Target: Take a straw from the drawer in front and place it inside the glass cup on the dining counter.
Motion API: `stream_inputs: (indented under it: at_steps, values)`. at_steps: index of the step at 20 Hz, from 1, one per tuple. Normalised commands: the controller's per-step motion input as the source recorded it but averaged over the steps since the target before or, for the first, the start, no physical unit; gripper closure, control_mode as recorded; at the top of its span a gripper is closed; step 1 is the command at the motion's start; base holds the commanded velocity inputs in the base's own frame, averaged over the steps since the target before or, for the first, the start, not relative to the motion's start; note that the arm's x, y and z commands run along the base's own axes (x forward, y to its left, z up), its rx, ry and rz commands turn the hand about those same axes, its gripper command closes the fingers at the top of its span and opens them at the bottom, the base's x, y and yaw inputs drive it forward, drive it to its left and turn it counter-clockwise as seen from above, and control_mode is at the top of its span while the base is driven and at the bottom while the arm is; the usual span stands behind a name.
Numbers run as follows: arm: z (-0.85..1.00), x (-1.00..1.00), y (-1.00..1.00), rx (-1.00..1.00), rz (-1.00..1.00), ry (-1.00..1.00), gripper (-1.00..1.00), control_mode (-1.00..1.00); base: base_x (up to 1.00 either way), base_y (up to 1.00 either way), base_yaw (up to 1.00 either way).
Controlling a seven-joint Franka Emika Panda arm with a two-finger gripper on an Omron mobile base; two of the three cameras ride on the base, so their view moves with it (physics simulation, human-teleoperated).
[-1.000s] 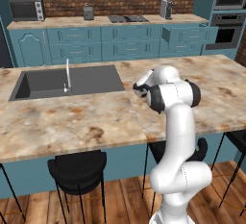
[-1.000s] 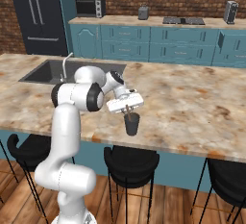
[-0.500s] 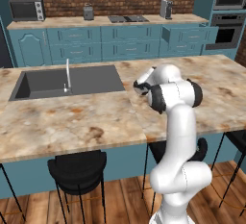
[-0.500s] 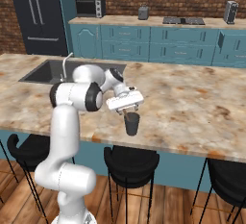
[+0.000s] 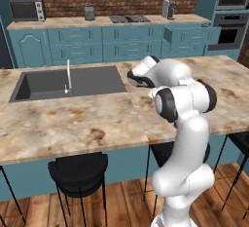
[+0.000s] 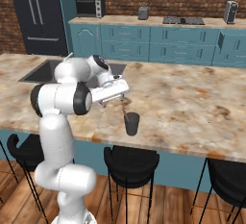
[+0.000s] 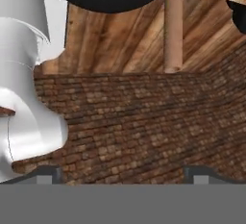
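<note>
The glass cup (image 6: pixel 131 123) stands upright near the front edge of the dining counter (image 6: pixel 192 98), to the right of the inset sink (image 5: pixel 68 82); the straw (image 6: pixel 124 106) appears to stand in it as a thin tan line, though it is too slim to confirm contact. The gripper (image 6: pixel 111 94) hangs just above and left of the cup, and whether its jaws are parted or closed cannot be told. The drawer (image 5: pixel 187 34) stands pulled out at the right end of the brick-backed counter (image 5: pixel 107 22).

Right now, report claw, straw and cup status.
Claw beside the small smoky-grey glass tumbler on the beige marbled counter; jaw state unclear. Thin tan-orange straw standing in the tumbler. Nothing blocking.
</note>
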Motion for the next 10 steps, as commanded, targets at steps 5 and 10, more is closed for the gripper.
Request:
stream_inputs:
  at_steps: [5, 10]
  values:
    - [0.82, -0.73, 1.00, -0.20, 0.05, -0.25, -1.00, -1.00, 0.00, 0.00, 0.00]
    - [0.51, -0.37, 0.97, -0.11, 0.08, -0.20, -1.00, -1.00, 0.00, 0.00, 0.00]
